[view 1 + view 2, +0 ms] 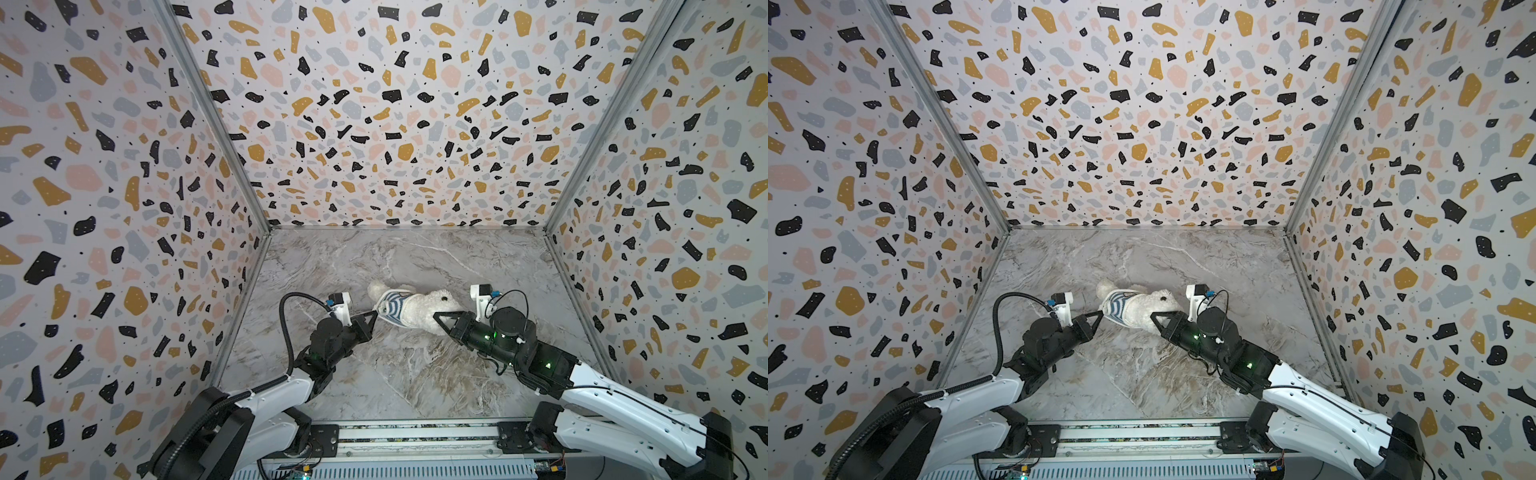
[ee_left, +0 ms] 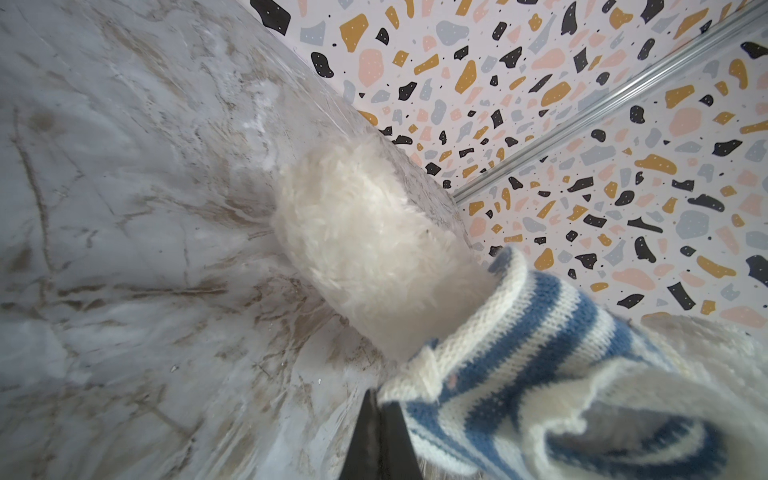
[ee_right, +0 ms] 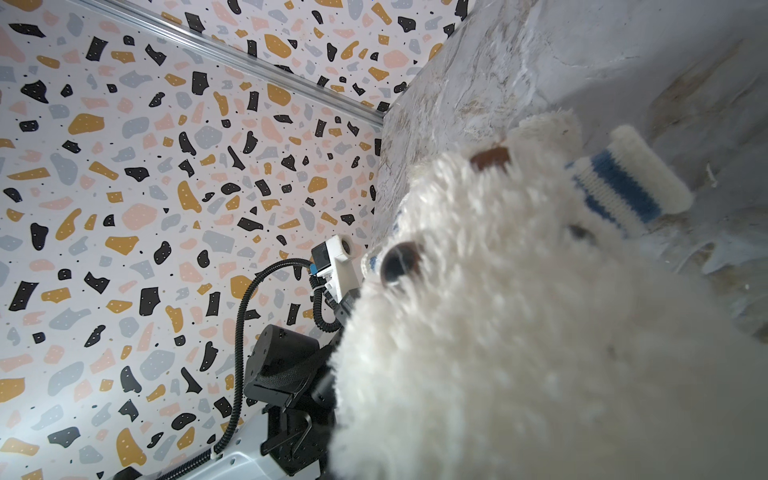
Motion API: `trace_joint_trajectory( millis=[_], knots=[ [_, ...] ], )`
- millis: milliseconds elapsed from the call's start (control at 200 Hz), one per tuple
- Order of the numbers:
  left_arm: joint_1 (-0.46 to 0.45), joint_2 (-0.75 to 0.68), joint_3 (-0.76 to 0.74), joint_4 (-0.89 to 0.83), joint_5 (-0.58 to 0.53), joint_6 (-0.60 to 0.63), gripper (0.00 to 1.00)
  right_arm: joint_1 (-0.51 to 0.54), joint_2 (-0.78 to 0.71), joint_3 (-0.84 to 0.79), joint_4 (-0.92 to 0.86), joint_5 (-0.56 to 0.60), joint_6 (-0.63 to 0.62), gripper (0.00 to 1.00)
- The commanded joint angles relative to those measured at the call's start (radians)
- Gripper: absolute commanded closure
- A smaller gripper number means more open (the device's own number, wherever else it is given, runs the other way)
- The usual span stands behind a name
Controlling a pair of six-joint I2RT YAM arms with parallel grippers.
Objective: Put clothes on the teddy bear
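Teddy bear [image 1: 419,311] is held up mid-frame over the marble table [image 1: 374,257] w/ striped shirt [image 1: 390,305] round its body. My left gripper [image 1: 375,313] is pinched tight on the shirt hem, right gripper [image 1: 437,316] clamped on fur near its head.

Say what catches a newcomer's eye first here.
The cream teddy bear is held up over the marble table with a blue-and-white striped shirt on its body. The left gripper pinches the shirt's edge, and the right gripper clamps the bear at its head. Loud terrazzo-patterned walls box in the scene.
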Motion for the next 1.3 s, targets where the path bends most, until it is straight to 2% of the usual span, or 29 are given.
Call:
trace_joint_trajectory(
  millis=[0,180,280,385,491,641,751,876,981,1297],
  knots=[
    [-0.001,-0.053,0.013,-0.09,0.003,0.073,1.0,-0.016,-0.029,-0.013,0.056,0.037,-0.004,0.94],
    [-0.035,-0.142,0.008,-0.203,0.047,0.106,1.0,-0.047,-0.01,-0.077,0.081,0.016,0.028,0.68],
    [-0.039,-0.19,0.002,-0.245,0.073,0.107,1.0,-0.053,0.005,-0.083,0.077,0.012,0.022,0.57],
    [-0.041,-0.234,0.013,-0.293,0.094,0.11,1.0,-0.058,0.023,-0.078,0.073,0.009,-0.011,0.51],
    [-0.042,-0.269,0.051,-0.368,0.109,0.131,1.0,-0.06,0.06,-0.045,0.043,0.005,-0.112,0.46],
    [-0.042,-0.298,0.127,-0.497,0.126,0.164,1.0,-0.036,0.16,0.093,-0.096,-0.059,-0.38,0.37],
    [-0.042,-0.294,0.144,-0.523,0.138,0.17,1.0,0.028,0.216,0.172,-0.235,0.012,-0.549,0.36],
    [-0.042,-0.288,0.145,-0.522,0.144,0.152,1.0,0.106,0.211,0.18,-0.314,0.163,-0.654,0.37],
    [-0.042,-0.313,0.154,-0.529,0.14,0.136,1.0,0.151,0.199,0.186,-0.37,0.25,-0.69,0.39],
    [-0.042,-0.278,0.186,-0.534,0.148,0.147,1.0,0.189,0.256,0.182,-0.453,0.285,-0.714,0.41]
  ],
)
